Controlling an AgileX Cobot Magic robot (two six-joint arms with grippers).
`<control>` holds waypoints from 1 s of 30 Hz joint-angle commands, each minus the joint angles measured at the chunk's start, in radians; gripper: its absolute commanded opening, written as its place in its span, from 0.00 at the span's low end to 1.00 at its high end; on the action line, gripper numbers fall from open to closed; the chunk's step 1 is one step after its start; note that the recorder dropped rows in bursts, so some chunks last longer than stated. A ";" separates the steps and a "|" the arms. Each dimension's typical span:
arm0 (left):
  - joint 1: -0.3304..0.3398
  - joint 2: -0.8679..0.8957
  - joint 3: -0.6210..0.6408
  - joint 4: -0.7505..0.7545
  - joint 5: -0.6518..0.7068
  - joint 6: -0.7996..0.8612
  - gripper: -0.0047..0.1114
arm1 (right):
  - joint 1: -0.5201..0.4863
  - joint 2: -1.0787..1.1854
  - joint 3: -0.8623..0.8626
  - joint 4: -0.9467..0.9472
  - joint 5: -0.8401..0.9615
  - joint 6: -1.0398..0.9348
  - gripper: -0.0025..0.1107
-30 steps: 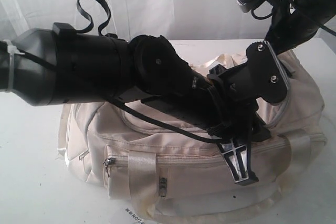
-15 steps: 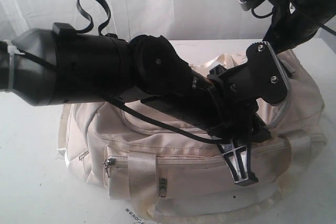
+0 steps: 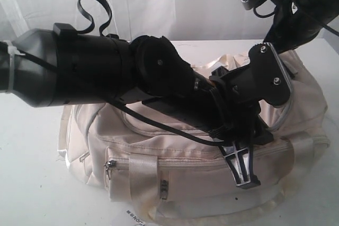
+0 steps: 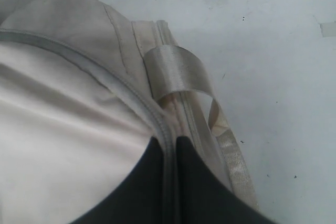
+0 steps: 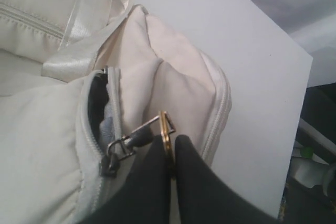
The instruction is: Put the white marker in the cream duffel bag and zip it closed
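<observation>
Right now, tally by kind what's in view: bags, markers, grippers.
cream duffel bag: 1
white marker: 0 in view
grippers: 2, the left gripper shut on the bag's zipper seam, the right gripper shut on the zipper pull ring
Total: 3

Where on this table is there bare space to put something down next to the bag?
Bare table lies under the left arm, beside the cream duffel bag, plus a strip behind the bag. Crowded over the bag, where that arm and the right arm meet.
</observation>
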 commanded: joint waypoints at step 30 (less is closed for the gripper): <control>-0.015 -0.010 0.008 -0.018 0.114 -0.005 0.04 | -0.012 0.104 -0.015 0.091 -0.180 -0.059 0.02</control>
